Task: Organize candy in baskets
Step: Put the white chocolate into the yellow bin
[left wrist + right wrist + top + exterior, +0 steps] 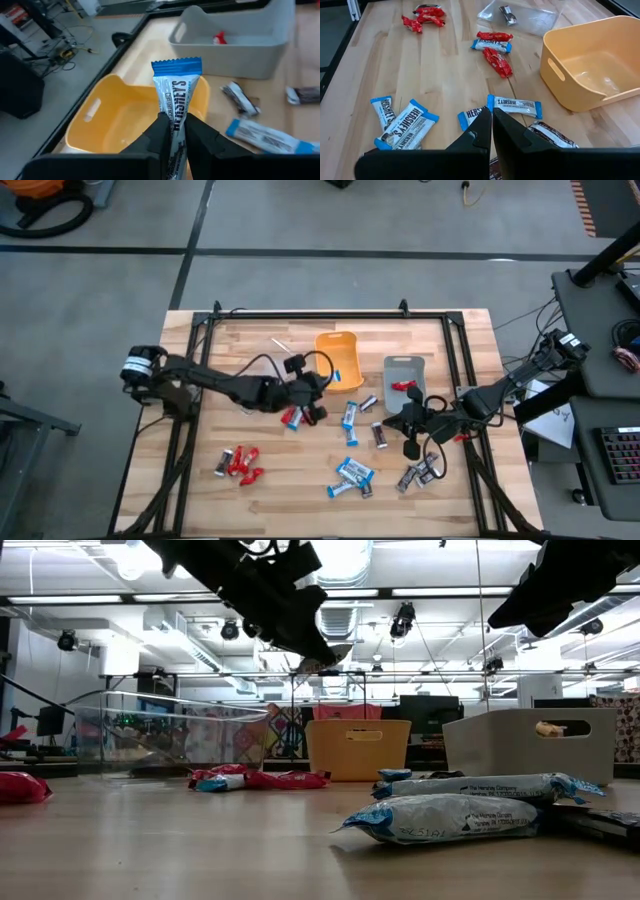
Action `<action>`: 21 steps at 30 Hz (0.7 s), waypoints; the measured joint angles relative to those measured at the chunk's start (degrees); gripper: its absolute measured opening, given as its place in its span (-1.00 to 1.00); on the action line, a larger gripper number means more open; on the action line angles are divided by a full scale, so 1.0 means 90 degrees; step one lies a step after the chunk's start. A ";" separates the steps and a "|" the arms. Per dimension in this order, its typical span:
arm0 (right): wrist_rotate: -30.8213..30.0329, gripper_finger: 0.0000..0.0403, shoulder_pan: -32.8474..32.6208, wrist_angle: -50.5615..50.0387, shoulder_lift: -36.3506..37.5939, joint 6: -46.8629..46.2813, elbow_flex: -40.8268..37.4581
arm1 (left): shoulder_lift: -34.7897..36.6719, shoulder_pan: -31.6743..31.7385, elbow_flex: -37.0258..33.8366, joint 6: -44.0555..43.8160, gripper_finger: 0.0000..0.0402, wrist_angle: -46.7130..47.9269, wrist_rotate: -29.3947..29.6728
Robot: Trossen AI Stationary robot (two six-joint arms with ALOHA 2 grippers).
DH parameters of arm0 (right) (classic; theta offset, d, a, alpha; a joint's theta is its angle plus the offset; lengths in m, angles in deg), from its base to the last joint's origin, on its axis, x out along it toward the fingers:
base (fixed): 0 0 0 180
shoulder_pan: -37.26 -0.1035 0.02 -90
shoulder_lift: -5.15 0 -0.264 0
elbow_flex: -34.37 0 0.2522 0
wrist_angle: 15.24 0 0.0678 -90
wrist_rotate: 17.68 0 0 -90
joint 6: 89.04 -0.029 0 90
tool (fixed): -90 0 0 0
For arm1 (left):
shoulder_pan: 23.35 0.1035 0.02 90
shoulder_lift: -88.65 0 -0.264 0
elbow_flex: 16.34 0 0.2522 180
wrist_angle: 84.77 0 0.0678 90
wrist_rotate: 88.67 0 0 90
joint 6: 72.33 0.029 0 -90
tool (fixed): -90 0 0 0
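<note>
Left tool (172, 131) holds blue candy (176, 85) over orange basket (100, 125); next: release inside. Right tool (491, 131) shut, empty.

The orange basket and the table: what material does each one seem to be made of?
Orange basket: probably moulded plastic, smooth and slightly glossy, with rounded corners and a cut-out handle slot. Table: looks like wood, pale with visible grain and plank seams.

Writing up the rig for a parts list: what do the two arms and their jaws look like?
Both arms are dark and slim-jointed. The left arm has a white-labelled base and a black cable looping above it. The right arm also carries trailing black cables. Each gripper's fingers are matte black, tapering wedges.
</note>
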 joint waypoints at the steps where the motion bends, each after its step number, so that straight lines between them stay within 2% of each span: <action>1: 0.0000 -0.95 0.0000 -0.0004 0.0000 0.0000 0.0000 | 0.0000 0.0065 0.0000 0.0011 -0.82 -0.0012 -0.0007; 6: 0.0000 -0.95 0.0000 -0.0011 0.0000 0.0000 0.0000 | 0.0000 0.0415 0.0000 0.0096 -0.82 -0.0177 -0.0242; 16: -0.0002 -0.95 0.0000 -0.0010 0.0000 0.0000 -0.0002 | 0.0000 0.1260 0.0000 0.0392 -0.82 -0.1208 -0.0603; 21: -0.0002 -0.95 0.0000 -0.0012 0.0000 0.0025 -0.0007 | 0.0000 0.1459 0.0000 0.0229 -0.82 -0.1620 -0.1033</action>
